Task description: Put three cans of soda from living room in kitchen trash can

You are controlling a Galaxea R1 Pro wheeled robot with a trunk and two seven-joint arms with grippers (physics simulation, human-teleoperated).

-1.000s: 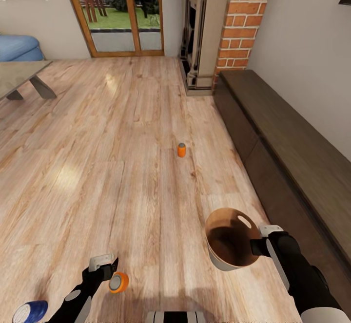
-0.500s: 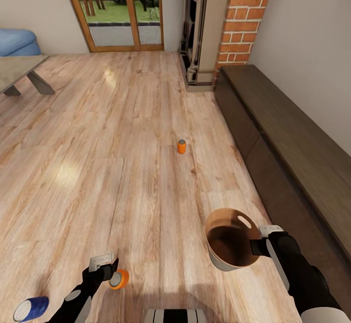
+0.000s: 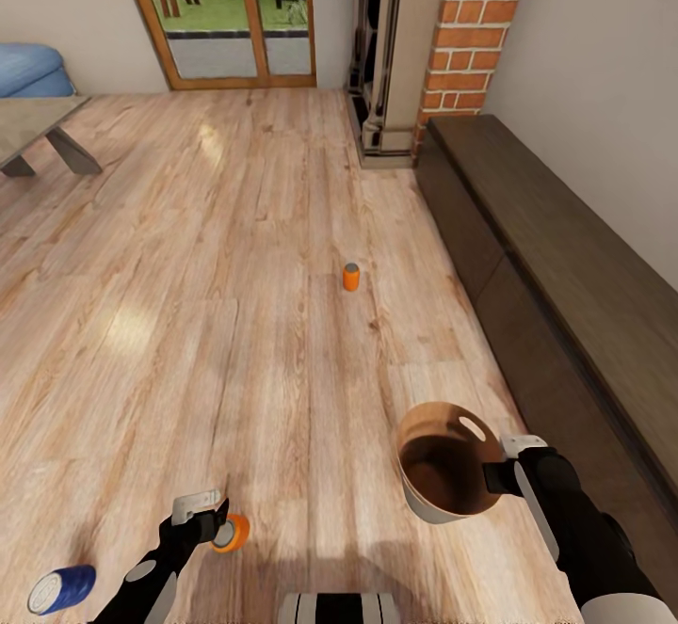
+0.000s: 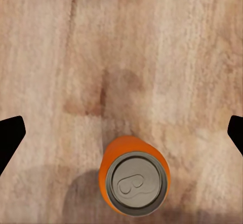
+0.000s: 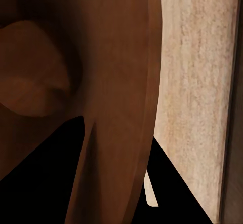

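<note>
Your left gripper (image 4: 121,133) hangs wide open over an upright orange can (image 4: 134,181), silver top, no label readable. Your right gripper (image 3: 497,475) clamps the tash can (image 3: 443,459) rim; brown inside, off-white outside.

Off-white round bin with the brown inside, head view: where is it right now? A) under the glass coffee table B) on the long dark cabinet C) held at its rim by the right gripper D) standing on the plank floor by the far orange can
C: the off-white round bin with the brown inside hangs above the floor, its rim clamped by the right gripper; the right wrist view shows its wall between the fingers.
</note>
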